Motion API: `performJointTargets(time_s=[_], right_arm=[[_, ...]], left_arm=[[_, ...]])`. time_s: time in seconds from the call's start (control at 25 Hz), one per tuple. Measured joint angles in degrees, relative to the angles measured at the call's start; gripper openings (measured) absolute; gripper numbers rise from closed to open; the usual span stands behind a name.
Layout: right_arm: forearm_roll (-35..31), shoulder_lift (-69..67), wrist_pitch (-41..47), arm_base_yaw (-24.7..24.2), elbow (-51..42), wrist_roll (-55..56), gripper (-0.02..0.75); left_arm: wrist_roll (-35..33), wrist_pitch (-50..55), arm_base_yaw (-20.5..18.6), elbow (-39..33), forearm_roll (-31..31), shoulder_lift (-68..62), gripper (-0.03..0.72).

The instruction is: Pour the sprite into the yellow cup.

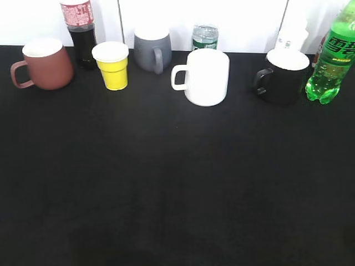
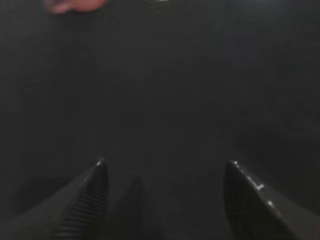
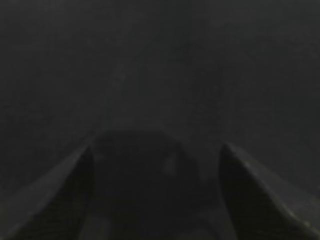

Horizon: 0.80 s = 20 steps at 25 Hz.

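Observation:
The sprite (image 1: 333, 58), a tall translucent green bottle with a green label, stands upright at the far right edge of the exterior view, next to a black mug. The yellow cup (image 1: 112, 66), with a white rim, stands upright at the back left between a brown mug and a grey mug. Neither gripper shows in the exterior view. In the left wrist view my left gripper (image 2: 165, 167) is open and empty over the black tabletop. In the right wrist view my right gripper (image 3: 156, 152) is open and empty over the black tabletop.
Along the back stand a brown mug (image 1: 45, 64), a dark cola bottle (image 1: 81, 32), a grey mug (image 1: 152, 49), a clear bottle with a green label (image 1: 204, 36), a white mug (image 1: 204, 76) and a black mug (image 1: 283, 76). A white wall is behind them. A reddish blur (image 2: 72, 5) is at the left wrist view's top.

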State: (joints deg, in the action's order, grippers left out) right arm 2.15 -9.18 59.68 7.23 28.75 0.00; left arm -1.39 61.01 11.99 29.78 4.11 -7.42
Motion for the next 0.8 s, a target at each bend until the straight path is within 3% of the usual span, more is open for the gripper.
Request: performJointTargets(time_s=[0.12, 0.32, 0.8], right_arm=[[0.00, 0.30, 0.06, -5.77, 0.00, 0.00, 0.587], [-0.25, 9.48, 0.00, -8.33, 0.00, 0.00, 0.587], [-0.48, 9.48, 0.00, -8.33, 0.00, 0.00, 0.587]], left_arm=[[0.00, 0.00, -7.02, 0.00, 0.05, 4.83, 0.545], [0.00, -0.05, -10.84, 0.00, 0.05, 7.83, 0.545], [0.00, -0.11, -11.14, -0.10, 0.05, 7.83, 0.543]])
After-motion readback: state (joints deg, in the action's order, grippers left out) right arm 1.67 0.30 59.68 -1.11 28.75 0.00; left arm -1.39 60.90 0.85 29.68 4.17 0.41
